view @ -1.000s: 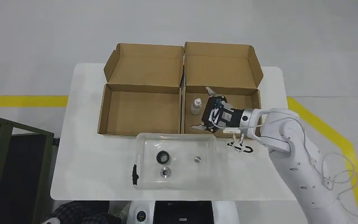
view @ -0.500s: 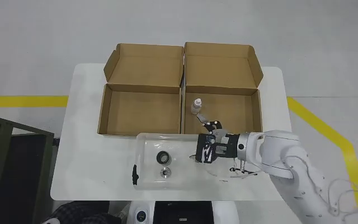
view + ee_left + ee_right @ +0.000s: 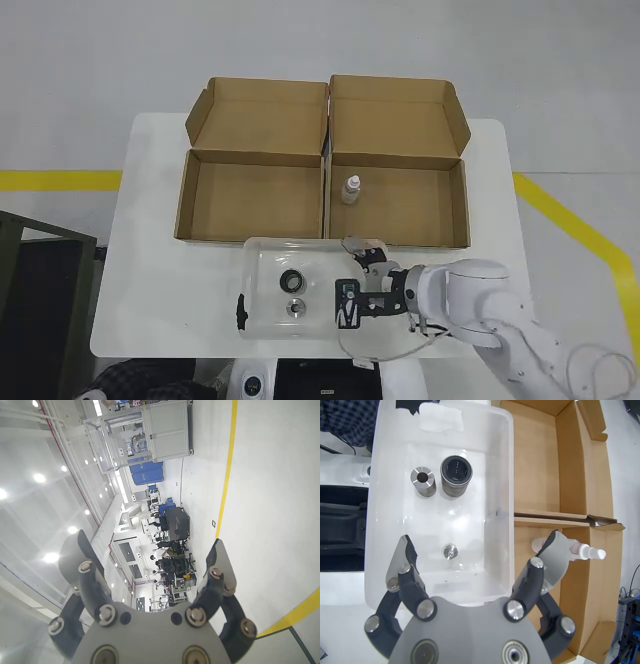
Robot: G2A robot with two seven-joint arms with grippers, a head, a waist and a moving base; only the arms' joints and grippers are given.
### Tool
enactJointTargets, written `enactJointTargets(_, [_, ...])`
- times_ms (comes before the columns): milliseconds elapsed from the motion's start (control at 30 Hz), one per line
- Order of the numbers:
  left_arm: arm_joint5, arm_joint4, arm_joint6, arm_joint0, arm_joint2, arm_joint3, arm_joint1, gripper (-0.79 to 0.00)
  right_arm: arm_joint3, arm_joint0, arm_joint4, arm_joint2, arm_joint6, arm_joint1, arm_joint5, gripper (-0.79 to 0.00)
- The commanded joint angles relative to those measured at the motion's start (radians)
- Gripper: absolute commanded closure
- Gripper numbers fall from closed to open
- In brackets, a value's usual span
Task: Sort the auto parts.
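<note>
A clear plastic bin (image 3: 250, 262) stands at the table's near edge. In it are a black cylindrical bearing (image 3: 456, 475), a silver slotted sleeve (image 3: 423, 481) beside it, and a small silver part (image 3: 450, 552). My right gripper (image 3: 481, 540) hangs open above the bin's right half, the small silver part lying below and between its fingers. From above, the right gripper (image 3: 348, 278) covers that part, and the bearing (image 3: 292, 279) and sleeve (image 3: 296, 307) lie to its left. My left gripper (image 3: 150, 538) is open, holds nothing, and faces the room.
Two open cardboard boxes lie behind the bin: the left box (image 3: 250, 205) holds nothing, the right box (image 3: 410, 210) holds a white spray bottle (image 3: 351, 188) near its left wall. One right finger (image 3: 555, 550) overhangs the right box's near edge.
The right gripper has moved from over the right box's near left corner toward the robot and now hangs over the clear bin. The parts have not moved.
</note>
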Motion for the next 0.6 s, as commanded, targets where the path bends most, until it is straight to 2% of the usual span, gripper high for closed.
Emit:
enactJointTargets(0, [0.0,0.0,0.0,0.0,0.0,0.0,0.0,-0.785,0.009,0.003,-0.011,-0.015,0.012,0.001,-0.007,-0.785])
enactJointTargets(233, [0.0,0.0,0.0,0.0,0.0,0.0,0.0,-0.785,0.061,0.031,-0.045,-0.081,0.054,0.002,-0.027,-0.785])
enactJointTargets(567, [0.0,0.0,0.0,0.0,0.0,0.0,0.0,-0.785,0.126,0.081,-0.084,-0.177,0.077,0.015,-0.004,-0.785])
